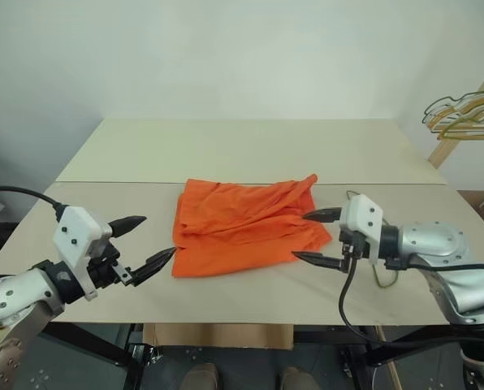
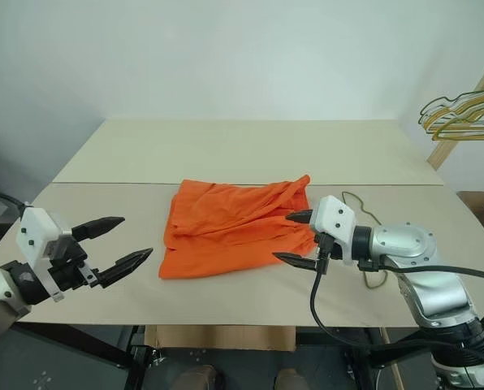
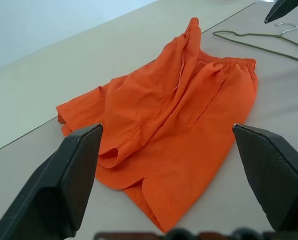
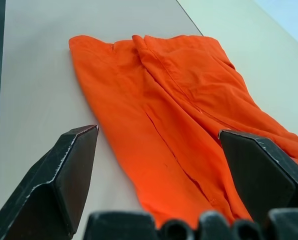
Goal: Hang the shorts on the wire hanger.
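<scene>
The bright orange shorts (image 1: 246,223) lie crumpled flat in the middle of the table (image 1: 242,150). My left gripper (image 1: 159,236) hovers open just off their left edge, pointing at them, with nothing between its fingers. My right gripper (image 1: 300,236) stands open at their right edge, its fingertips over the fabric's border, holding nothing. The thin greenish wire hanger (image 3: 259,37) lies flat on the table to the right of the shorts, mostly hidden behind my right hand in the head views, where a bit of wire (image 2: 357,197) shows.
A bunch of gold and dark wire hangers (image 1: 465,114) hangs from a slanted wooden post (image 1: 457,134) off the table's far right corner. The table's front edge runs just below both grippers. A seam crosses the tabletop behind the shorts.
</scene>
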Controlling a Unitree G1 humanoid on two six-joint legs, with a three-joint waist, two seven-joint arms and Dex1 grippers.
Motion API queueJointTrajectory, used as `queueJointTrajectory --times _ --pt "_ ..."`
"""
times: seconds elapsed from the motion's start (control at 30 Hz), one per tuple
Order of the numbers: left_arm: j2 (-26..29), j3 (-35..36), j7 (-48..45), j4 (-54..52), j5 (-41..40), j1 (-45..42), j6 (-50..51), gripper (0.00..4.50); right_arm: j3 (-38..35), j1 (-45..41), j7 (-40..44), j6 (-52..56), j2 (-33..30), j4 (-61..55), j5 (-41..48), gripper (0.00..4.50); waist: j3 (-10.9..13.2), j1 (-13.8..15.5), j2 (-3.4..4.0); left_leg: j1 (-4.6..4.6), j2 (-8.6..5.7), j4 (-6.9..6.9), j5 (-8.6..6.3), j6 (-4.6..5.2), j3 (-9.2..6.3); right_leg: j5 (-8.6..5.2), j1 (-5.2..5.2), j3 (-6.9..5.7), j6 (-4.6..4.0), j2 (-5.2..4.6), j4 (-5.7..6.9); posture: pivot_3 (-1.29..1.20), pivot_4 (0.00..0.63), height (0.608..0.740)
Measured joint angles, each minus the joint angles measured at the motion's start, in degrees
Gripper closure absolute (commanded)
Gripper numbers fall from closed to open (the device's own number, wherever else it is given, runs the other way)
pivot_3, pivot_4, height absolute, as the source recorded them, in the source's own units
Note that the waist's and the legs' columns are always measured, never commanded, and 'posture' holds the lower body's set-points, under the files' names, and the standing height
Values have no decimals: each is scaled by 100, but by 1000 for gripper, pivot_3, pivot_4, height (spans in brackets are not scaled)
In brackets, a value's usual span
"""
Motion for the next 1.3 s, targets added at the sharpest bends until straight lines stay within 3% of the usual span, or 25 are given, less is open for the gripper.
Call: queueJointTrajectory --times 0.47,0.7,0.97,1.13,1.3 --pt "345 -72 -391 183 -13 -231 -4 0 35 189 -153 -57 -83 -121 -269 56 0 -10 0 2 1 0 0 0 6 0 0 0 0 2 1 -4 25 740" --pt "452 -208 -854 368 -35 -436 -99 0 1192 -102 -195 -1753 -489 416 -2337 56 1 -126 0 13 1 0 0 0 35 0 3 2 -1 3 0 -49 33 740" --pt "455 -435 -969 488 -21 -616 -101 0 2303 -1183 -1052 -3242 -39 2049 -4550 56 2 -321 -1 22 1 0 4 -6 26 -1 -2 11 -8 6 31 -41 33 740" --pt "446 -440 -958 479 -25 -621 -100 0 2623 -1672 -1803 -3779 27 3127 -5704 56 2 -325 -3 25 1 0 8 -12 22 -5 -6 13 -15 10 45 -21 31 740" --pt "388 -424 -913 381 -26 -450 -100 0 2746 -1838 -2081 -4431 -87 3639 -6222 1641 2 -326 -3 31 2 0 8 -12 20 -6 0 13 -17 12 47 -12 28 740"
